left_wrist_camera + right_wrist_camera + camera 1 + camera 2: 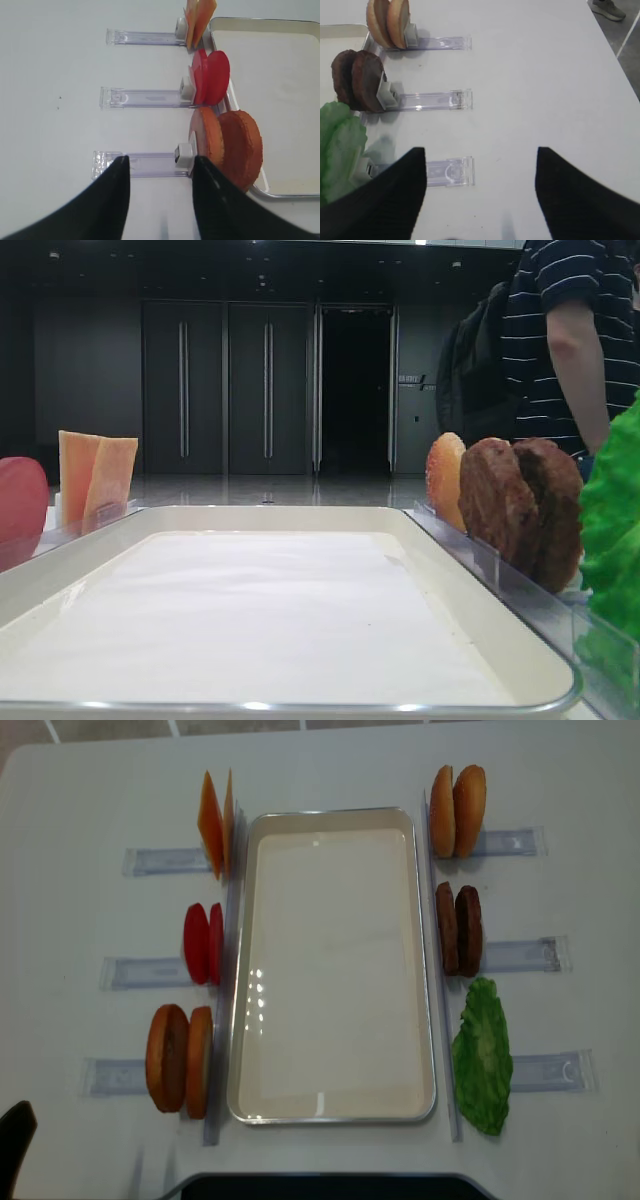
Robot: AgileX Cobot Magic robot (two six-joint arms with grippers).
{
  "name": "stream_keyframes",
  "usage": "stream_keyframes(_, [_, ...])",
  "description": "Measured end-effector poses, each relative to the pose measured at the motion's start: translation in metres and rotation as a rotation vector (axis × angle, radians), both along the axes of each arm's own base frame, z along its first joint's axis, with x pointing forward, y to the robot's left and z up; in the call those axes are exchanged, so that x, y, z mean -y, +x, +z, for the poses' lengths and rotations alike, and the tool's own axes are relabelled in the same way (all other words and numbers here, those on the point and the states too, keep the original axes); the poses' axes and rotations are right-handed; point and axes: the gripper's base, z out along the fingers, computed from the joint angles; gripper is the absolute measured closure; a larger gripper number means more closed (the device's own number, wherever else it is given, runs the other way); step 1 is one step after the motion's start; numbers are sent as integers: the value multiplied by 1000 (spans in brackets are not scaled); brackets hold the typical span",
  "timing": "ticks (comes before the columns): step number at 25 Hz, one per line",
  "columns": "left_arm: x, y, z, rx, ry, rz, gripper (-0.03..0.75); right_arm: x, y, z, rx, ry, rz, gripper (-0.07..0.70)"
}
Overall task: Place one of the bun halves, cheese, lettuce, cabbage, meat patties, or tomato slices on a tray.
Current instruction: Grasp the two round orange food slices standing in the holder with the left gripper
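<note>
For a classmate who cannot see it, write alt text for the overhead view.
An empty cream tray lies mid-table. To its left stand cheese slices, tomato slices and bun halves; to its right, more bun halves, meat patties and lettuce, each beside a clear holder.

Beyond my white table [330, 770] stands a dark wall with tall double doors [225, 390], an open doorway [355, 390] to their right, and a glossy floor [270, 490] catching ceiling lights.

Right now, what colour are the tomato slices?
The tomato slices are plain red, clearest in the left wrist view.
</note>
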Motion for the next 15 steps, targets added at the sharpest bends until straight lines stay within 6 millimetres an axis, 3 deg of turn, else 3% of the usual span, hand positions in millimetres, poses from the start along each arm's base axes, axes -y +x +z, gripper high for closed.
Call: stream_keyframes(15, [0,3,0,-18,0,0,391,0,0,0,0,0,0,157])
